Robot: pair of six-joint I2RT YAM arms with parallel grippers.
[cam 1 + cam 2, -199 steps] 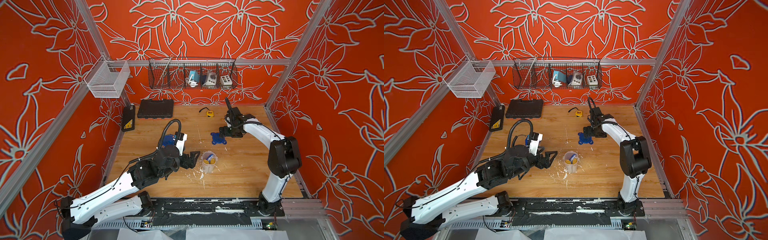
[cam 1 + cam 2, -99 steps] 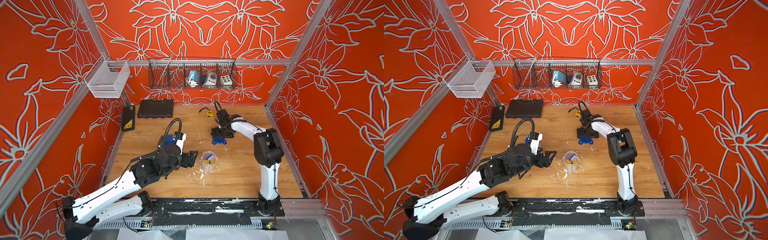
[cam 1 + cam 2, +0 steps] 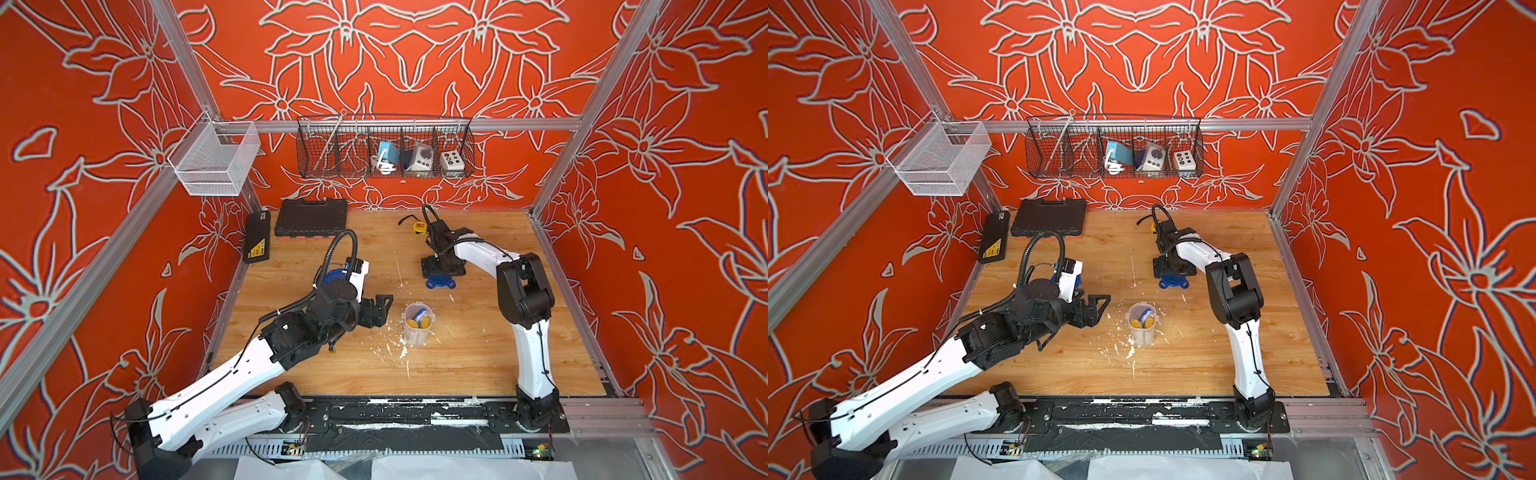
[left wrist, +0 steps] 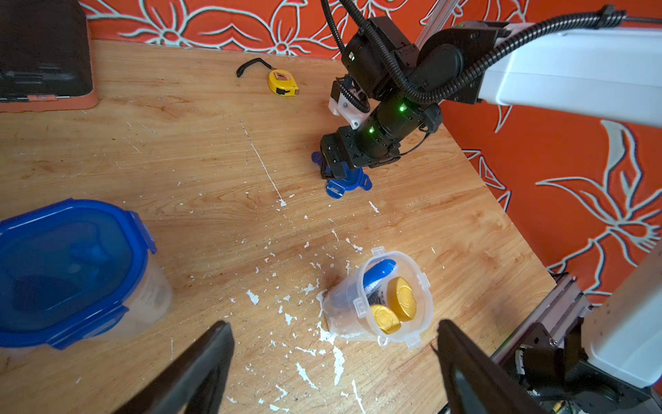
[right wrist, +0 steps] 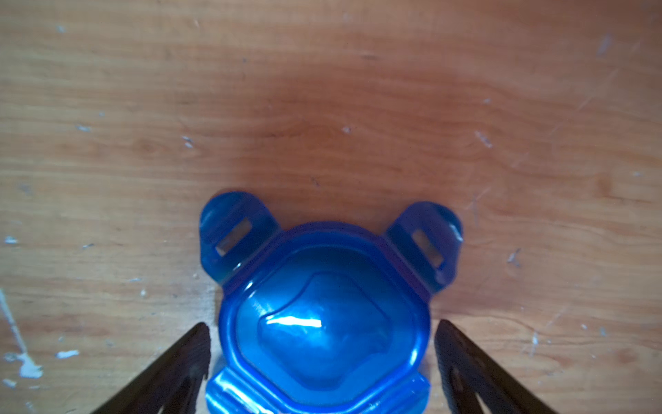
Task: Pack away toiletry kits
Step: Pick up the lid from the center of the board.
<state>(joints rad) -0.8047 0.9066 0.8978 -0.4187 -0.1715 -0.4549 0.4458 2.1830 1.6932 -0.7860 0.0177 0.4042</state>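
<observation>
Blue plastic marks the piece in play: a loose four-tab lid (image 5: 322,304) lies flat on the wooden desk (image 3: 457,365), tabs splayed outward. The right pincer (image 5: 323,328) is directly over it, spread wide, one jaw on either side of the lid with a thin gap at each edge, so it grasps nothing. Nearer the robot, well apart from that lid, the open clear tub (image 4: 340,312) stands upright on a patch of white flakes. It holds two yellow-capped bottles (image 4: 401,299) and a blue toothbrush (image 4: 379,270); whether a small tube is also inside I cannot tell. The left pincer (image 4: 333,331) hangs just beside this tub, released and empty, its jaws aimed toward it.

Farther to the left side, the second tub (image 4: 150,297) already carries its blue lid (image 4: 68,265), which looks seated with the tabs folded down. By my reading, one kit is finished and the other is filled but uncovered. No loose toiletries show on the desk, so what remains is lifting the lid, setting it on the open tub and snapping the four tabs.

At the back edge lie a yellow tape measure (image 4: 283,83) and a black tool case (image 3: 311,217).
</observation>
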